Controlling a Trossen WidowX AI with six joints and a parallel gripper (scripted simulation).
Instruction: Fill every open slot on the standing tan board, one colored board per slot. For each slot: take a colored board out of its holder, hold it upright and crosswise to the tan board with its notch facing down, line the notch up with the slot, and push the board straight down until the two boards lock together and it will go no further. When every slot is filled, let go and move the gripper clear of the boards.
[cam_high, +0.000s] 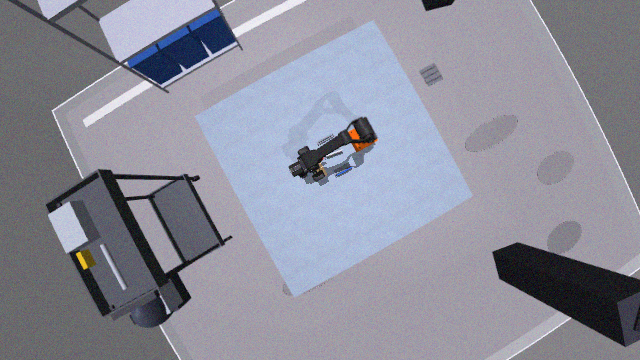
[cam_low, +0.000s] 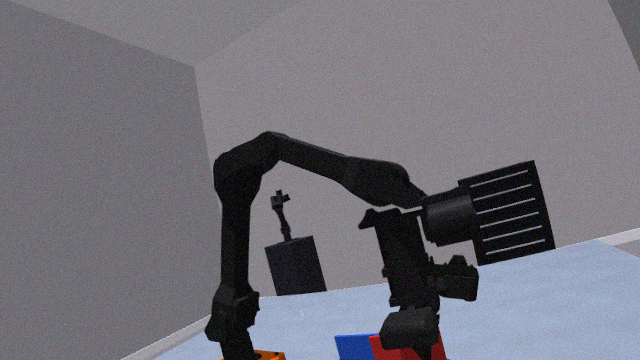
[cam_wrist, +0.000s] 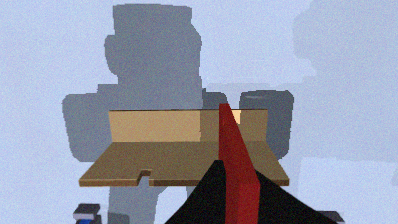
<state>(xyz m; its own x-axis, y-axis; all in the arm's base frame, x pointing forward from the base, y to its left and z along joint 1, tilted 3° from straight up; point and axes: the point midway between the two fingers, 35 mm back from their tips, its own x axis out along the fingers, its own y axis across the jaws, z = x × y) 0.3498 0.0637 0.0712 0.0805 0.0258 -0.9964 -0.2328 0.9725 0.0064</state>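
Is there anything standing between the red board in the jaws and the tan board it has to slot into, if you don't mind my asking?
Nothing visible stands in the way: the red board already reaches over the tan board. The jaws hide the meeting place, so its seating cannot be told.

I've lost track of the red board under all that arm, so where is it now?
In the wrist view, the red board is right of centre, between the black jaws, crossing the tan board's right half.

Red board (cam_low: 395, 350) (cam_wrist: 239, 165) upright, crosswise at tan board (cam_wrist: 155, 127) (cam_high: 321, 169), blue board (cam_high: 343, 172) (cam_low: 356, 346) upright nearby
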